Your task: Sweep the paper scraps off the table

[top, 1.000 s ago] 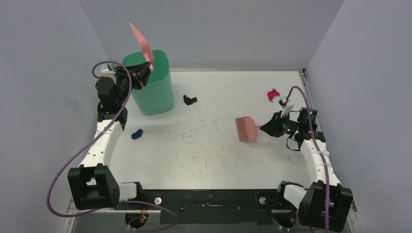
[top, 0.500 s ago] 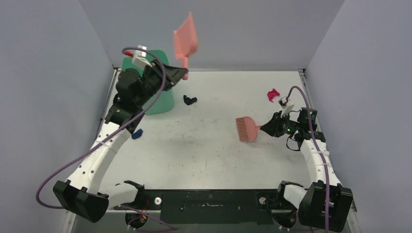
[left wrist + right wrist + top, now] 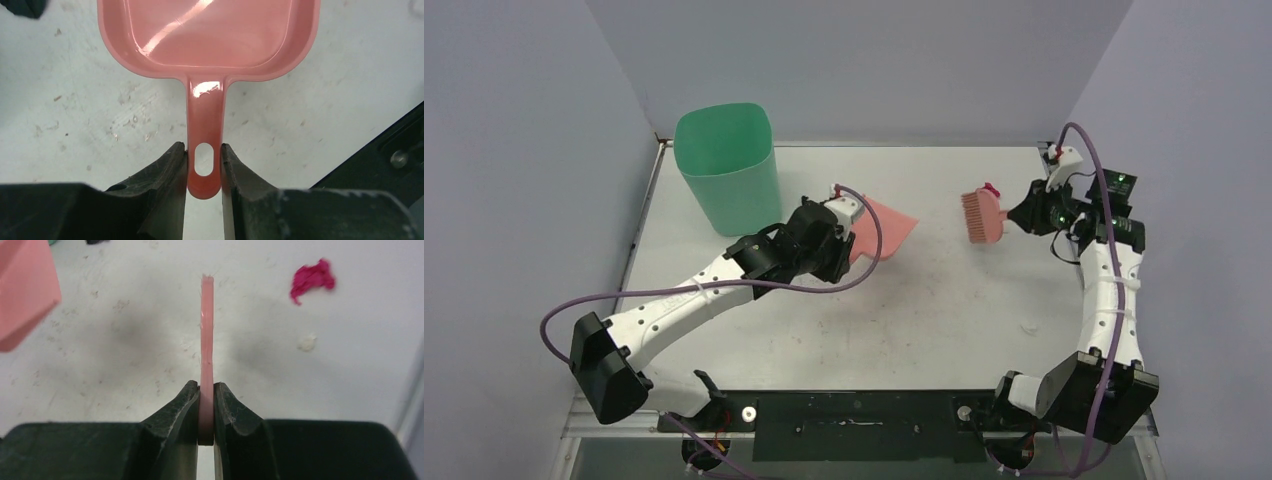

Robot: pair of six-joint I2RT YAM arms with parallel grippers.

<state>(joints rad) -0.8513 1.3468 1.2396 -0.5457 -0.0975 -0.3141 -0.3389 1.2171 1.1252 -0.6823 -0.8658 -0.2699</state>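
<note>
My left gripper [image 3: 856, 240] is shut on the handle of the pink dustpan [image 3: 888, 228], held low over the middle of the table [image 3: 844, 320]. In the left wrist view the fingers [image 3: 175, 165] clamp the handle end and the empty pan [image 3: 210, 30] points away. A black paper scrap [image 3: 20, 6] lies by the pan's left corner. My right gripper [image 3: 1014, 213] is shut on the pink brush [image 3: 982, 215] at the far right. A magenta scrap [image 3: 991, 188] peeks out behind the bristles and lies right of the brush [image 3: 206, 330] in the right wrist view [image 3: 311, 280].
A green bin [image 3: 724, 165] stands at the far left corner. A small white bit [image 3: 1028, 325] lies near the right arm, and another white bit [image 3: 306, 343] lies below the magenta scrap. The left arm stretches across the table's left half. Grey walls enclose the table.
My left arm swung the dustpan from above the bin down to the table's middle. My right arm carried the brush away and to the right, up to the magenta scrap.
</note>
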